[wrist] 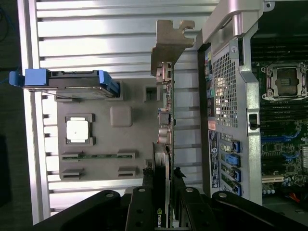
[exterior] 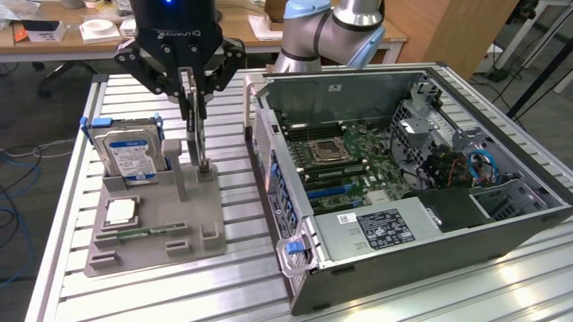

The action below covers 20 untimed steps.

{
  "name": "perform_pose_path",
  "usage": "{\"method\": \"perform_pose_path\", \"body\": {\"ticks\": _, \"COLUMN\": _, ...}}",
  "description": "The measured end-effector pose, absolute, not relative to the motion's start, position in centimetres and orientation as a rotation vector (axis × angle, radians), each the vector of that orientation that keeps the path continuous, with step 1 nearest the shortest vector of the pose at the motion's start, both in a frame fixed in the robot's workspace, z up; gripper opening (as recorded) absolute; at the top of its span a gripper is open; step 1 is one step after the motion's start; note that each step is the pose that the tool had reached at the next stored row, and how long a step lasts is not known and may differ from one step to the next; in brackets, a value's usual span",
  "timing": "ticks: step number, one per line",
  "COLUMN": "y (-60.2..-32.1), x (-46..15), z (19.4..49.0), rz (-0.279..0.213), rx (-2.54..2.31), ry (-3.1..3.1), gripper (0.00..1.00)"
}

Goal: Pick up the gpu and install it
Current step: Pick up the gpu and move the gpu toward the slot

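The gpu [exterior: 192, 131] stands on edge, a thin dark card with a grey metal bracket [wrist: 166, 45] at one end. My gripper [exterior: 190, 90] is shut on its upper edge from above. In the wrist view the black fingers [wrist: 146, 185] clamp the gpu [wrist: 165, 139] from both sides. The card's lower end sits at the upright posts of the grey holder [exterior: 192, 208]; I cannot tell whether it still rests in the slot. The open computer case [exterior: 296, 268] lies beside it, toward the exterior view's right.
On the grey holder stand a silver hard drive [exterior: 130, 154] in a blue frame, a square processor [exterior: 121, 211] and a narrow green memory stick [exterior: 143, 233]. The motherboard [exterior: 358, 161] lies exposed inside the case. Ribbed metal table [exterior: 224, 288] runs underneath.
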State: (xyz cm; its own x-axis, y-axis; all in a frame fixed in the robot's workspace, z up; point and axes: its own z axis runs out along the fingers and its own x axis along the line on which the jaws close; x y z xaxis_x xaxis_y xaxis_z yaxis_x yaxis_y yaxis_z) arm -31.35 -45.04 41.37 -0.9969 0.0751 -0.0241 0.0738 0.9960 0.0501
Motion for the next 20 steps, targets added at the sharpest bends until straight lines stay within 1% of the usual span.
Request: {"method": "perform_pose_path", "body": {"ticks": 20, "y": -44.9, "x": -29.9, "z": 41.4, "rz": 0.077, "rx": 0.116, "ry": 3.112, "gripper": 0.26}}
